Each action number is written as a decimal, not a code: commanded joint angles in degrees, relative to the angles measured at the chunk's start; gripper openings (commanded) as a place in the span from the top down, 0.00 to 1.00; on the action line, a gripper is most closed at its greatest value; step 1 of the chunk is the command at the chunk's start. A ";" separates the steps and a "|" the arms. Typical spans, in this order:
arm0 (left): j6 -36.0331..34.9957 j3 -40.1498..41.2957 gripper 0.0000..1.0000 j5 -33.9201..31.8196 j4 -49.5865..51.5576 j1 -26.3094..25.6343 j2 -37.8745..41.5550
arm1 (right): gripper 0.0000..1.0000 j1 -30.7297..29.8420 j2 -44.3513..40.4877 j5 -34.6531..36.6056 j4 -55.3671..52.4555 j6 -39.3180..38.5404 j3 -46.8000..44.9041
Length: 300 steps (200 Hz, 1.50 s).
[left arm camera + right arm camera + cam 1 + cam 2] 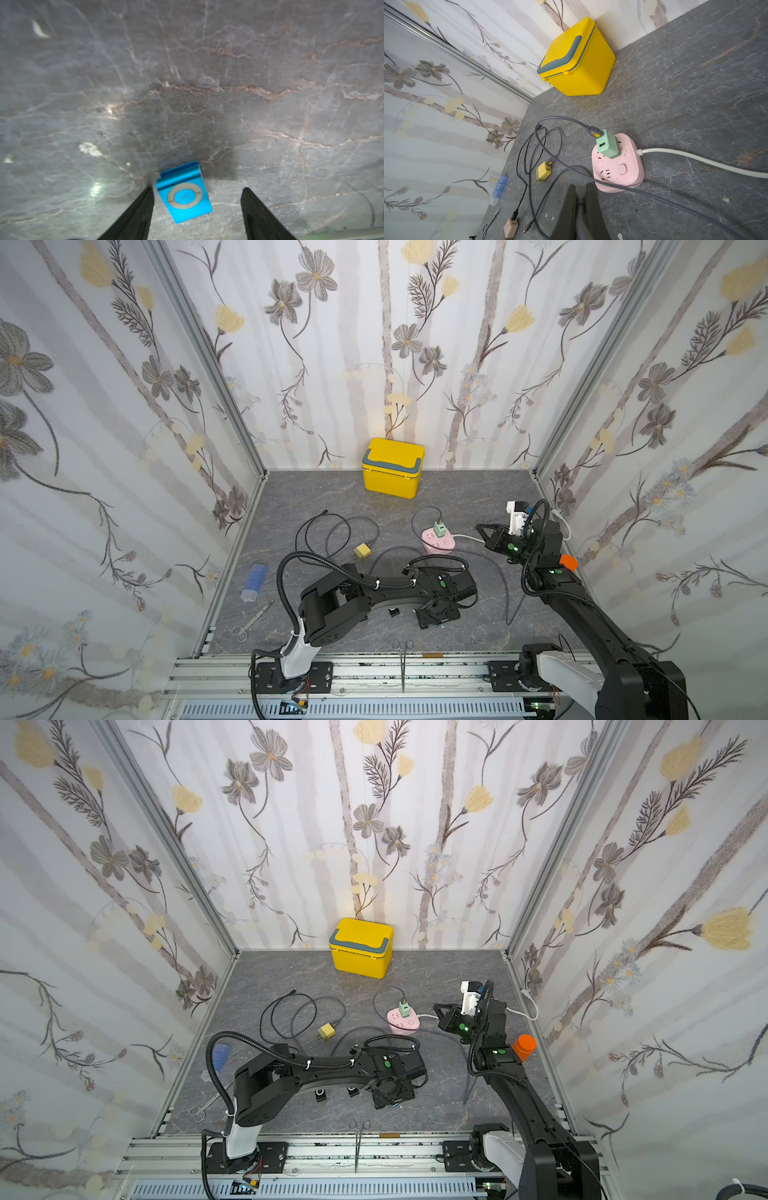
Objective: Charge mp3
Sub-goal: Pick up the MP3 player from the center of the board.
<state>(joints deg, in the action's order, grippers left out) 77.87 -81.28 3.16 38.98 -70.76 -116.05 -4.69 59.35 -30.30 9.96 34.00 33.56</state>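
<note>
I am at the pick-up step: my left pincer (197,188) hangs low over the blue mp3 (184,196), jaws standing wide with nothing in them. The player lies flat on the bench (207,62) between them, closer to one finger than the other. It sits toward the front edge, about midway along; in both top views the left arm (395,585) hides it. Next, I judge, I should centre the jaws on the player, drop, and close on its thin sides without skidding it. My right pincer (581,185) is pressed closed with nothing seen in it, hovering beside the pink power strip (618,166), where a green charger (608,144) carries a grey cable (560,118); its free plug must reach the player. The bench is dark grey marble-look, walled by floral paper (124,406), with a yellow box (392,468) at the back edge.
</note>
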 commanded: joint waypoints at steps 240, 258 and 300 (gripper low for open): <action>-20.79 -10.31 0.57 -3.18 7.85 -2.47 -8.25 | 1.00 0.73 -3.54 0.46 0.84 -1.05 -2.66; -23.06 -9.67 0.52 -2.07 7.60 -2.48 -7.43 | 1.00 0.73 -3.93 0.59 0.52 -1.07 -2.76; -25.69 -7.41 0.50 -1.47 7.18 -2.64 -5.50 | 1.00 0.73 -5.08 1.22 -0.20 -1.05 -2.79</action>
<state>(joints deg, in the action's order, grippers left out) 54.83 -89.67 -0.34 44.01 -73.32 -121.71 -3.99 54.92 -29.63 9.39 33.76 30.83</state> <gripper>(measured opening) 0.503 0.054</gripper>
